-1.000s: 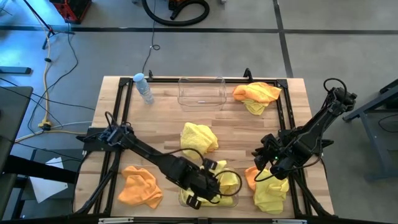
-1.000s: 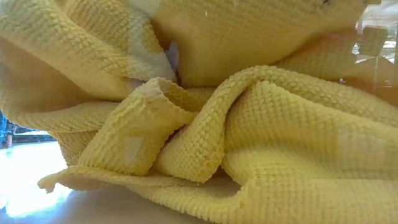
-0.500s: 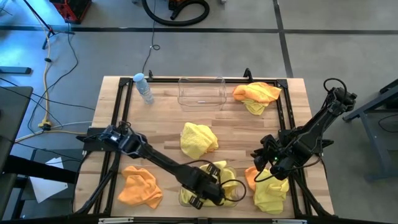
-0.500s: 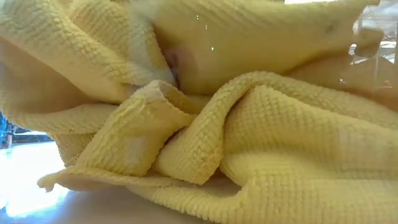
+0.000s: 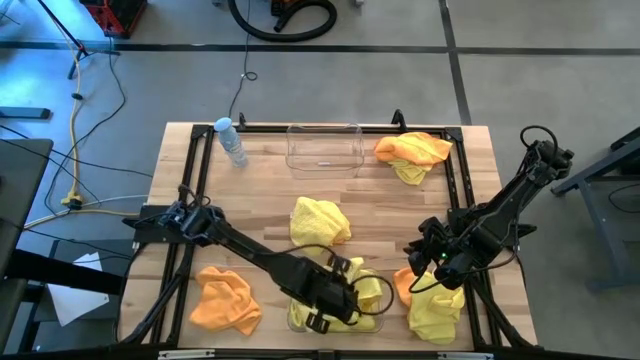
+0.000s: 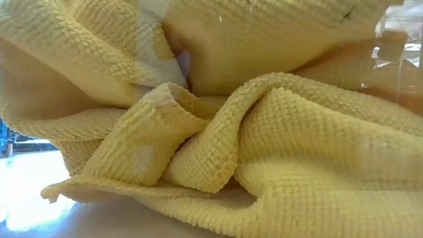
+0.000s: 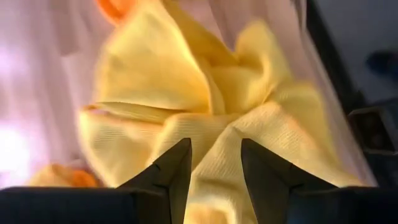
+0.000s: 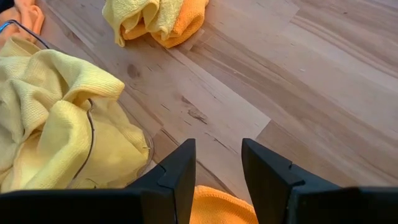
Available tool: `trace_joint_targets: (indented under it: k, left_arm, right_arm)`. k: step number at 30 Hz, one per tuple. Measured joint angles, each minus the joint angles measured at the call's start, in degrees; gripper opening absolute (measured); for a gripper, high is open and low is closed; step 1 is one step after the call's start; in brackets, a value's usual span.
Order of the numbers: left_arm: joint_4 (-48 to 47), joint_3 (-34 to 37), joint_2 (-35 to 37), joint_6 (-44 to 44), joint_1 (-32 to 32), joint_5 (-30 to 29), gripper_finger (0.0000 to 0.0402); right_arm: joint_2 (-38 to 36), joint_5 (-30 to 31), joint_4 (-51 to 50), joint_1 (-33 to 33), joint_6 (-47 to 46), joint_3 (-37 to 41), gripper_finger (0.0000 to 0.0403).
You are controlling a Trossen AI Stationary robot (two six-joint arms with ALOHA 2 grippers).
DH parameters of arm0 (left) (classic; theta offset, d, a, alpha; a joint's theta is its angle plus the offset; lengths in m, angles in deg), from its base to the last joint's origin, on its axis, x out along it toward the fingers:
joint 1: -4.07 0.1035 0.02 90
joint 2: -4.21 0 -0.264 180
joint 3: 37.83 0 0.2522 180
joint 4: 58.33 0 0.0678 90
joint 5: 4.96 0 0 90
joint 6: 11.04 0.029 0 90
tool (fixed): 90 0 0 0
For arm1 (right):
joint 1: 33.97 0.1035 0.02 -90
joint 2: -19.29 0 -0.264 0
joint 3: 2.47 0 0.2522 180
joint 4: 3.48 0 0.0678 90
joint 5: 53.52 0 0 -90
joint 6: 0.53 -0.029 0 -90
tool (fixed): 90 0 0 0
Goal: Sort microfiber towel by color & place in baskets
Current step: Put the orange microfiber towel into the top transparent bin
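My left gripper (image 5: pixel 345 292) is open over the near clear basket (image 5: pixel 375 322), with a crumpled yellow towel (image 5: pixel 368 290) lying in the basket under and ahead of its fingers (image 7: pixel 177 171). That towel (image 6: pixel 218 132) fills the low view through the basket wall. My right gripper (image 5: pixel 418 250) hovers open above bare wood (image 8: pixel 249 93), beside an orange towel (image 8: pixel 217 208) that lies against a yellow pile (image 5: pixel 437 312). The second clear basket (image 5: pixel 323 150) stands by the far edge. My left gripper (image 7: pixel 214 162) stands open, pointing down into the near basket, with the yellow towel (image 7: pixel 205 93) spread below and between its fingers. I cannot tell whether the fingers touch the cloth.
An orange towel (image 5: pixel 225 300) lies near left, a yellow one (image 5: pixel 320 222) at the centre, and an orange and yellow heap (image 5: pixel 412 153) at the far right. A small water bottle (image 5: pixel 232 142) stands far left. A black frame rims the table.
My left gripper dipped slightly toward the near edge over the basket, then came back. The yellow towel's upper folds shifted against the basket wall and settled again.
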Motion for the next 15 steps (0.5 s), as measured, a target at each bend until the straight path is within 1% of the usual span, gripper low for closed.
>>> trace_joint_targets:
  k: [3,5,8,10,12,14,15]
  left_arm:
    - [-0.76,0.0,3.75,-3.25,-0.02,-1.65,0.0129]
    - [-1.72,0.0,6.0,-7.18,-0.02,-3.15,0.0129]
    - [-5.53,0.0,9.01,-20.0,-0.04,-4.66,0.0129]
    - [-12.3,0.0,11.07,-29.82,-0.04,-4.64,0.0129]
    - [-21.5,-0.07,12.53,-38.75,-0.33,-4.98,0.0129]
    - [-31.43,0.06,13.25,-47.55,-1.88,-7.92,0.0129]
    - [-31.71,0.75,13.53,-50.62,-2.96,-9.4,0.0129]
  right_arm:
    - [0.0,0.02,-0.02,0.0,0.08,0.0,0.0123]
    - [0.0,0.01,0.0,0.0,0.08,0.0,0.0123]
    - [0.0,0.01,-0.02,0.07,0.15,0.0,0.0123]
    - [0.0,0.0,-0.02,0.11,0.2,0.0,0.0123]
    - [0.0,-0.15,-0.02,0.11,0.23,0.0,0.0123]
    - [0.0,-0.15,-0.04,0.11,0.24,0.0,0.0123]
    - [0.0,-0.15,-0.05,0.11,0.24,0.0,0.0123]
